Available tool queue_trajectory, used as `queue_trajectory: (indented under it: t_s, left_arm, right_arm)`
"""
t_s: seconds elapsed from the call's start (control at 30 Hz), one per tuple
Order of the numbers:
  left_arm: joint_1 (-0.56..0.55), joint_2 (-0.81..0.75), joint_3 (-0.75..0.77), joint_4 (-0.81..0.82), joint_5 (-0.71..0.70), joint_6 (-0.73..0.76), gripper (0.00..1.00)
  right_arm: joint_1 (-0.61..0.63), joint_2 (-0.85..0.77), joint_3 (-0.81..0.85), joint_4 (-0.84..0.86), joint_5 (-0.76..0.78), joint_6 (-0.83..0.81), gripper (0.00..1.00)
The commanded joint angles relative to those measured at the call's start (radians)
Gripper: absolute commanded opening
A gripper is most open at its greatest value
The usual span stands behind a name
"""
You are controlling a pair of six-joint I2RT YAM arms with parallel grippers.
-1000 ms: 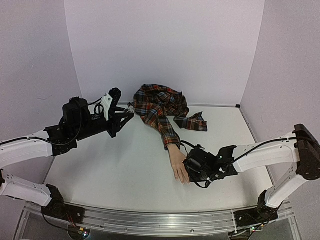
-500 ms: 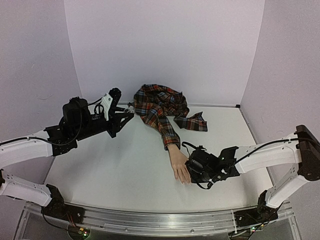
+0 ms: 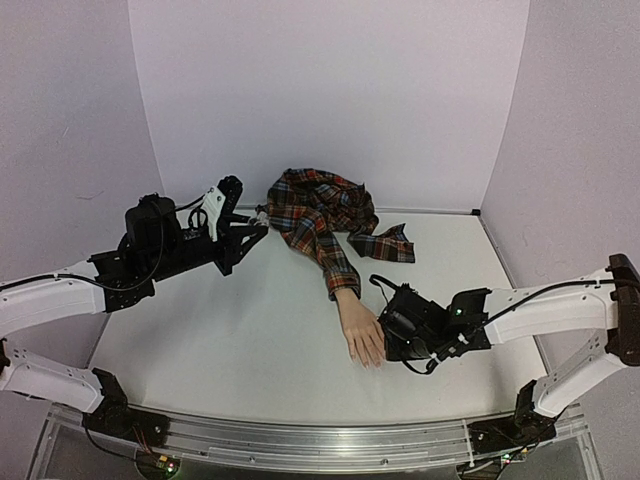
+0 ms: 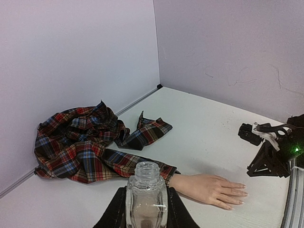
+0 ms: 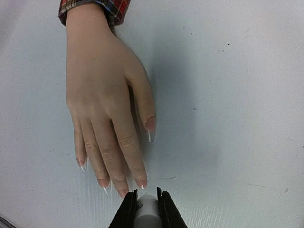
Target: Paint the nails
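The pale mannequin hand [image 5: 102,104] lies palm down on the white table, its wrist in a red-blue plaid sleeve [image 3: 318,225]. Its nails are long and clear-tipped; the thumb nail [image 5: 150,124] and index nail [image 5: 141,182] show pinkish colour. My right gripper [image 5: 147,202] is shut on a white cylindrical brush cap [image 5: 148,211], right at the tip of the index finger. In the top view it [image 3: 388,338] sits just right of the hand [image 3: 360,335]. My left gripper [image 4: 146,209] is shut on a clear, open glass bottle [image 4: 146,192], held above the table's back left [image 3: 256,226].
The rest of the plaid shirt [image 4: 80,142] lies bunched against the back wall. Walls close in the table at the back and on both sides. The right arm [image 3: 540,305] stretches across the front right of the table.
My right gripper has drawn back a little to the right, uncovering more of the mannequin hand's fingers. The left arm and bottle have not moved.
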Motion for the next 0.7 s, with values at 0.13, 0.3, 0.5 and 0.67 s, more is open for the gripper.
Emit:
queue_trajectory:
  t_s: [0.13,0.3,0.5,0.67]
  left_arm:
    - [0.006,-0.019,0.006,0.040,0.013,-0.006,0.00]
    - [0.006,-0.019,0.006,0.040,0.013,-0.006,0.00]
    - [0.006,-0.017,0.007,0.041,0.012,-0.006,0.00]
    - [0.005,-0.015,0.007,0.041,0.011,-0.003,0.00]
  right_arm:
    - [-0.012,0.045,0.042,0.034,-0.009,-0.023,0.00]
    - [-0.015,0.062,0.037,0.052,-0.019,-0.020,0.00]
    - [-0.021,0.075,0.038,0.062,-0.020,-0.022,0.00]
    - [-0.024,0.076,0.029,0.061,-0.013,-0.008,0.00]
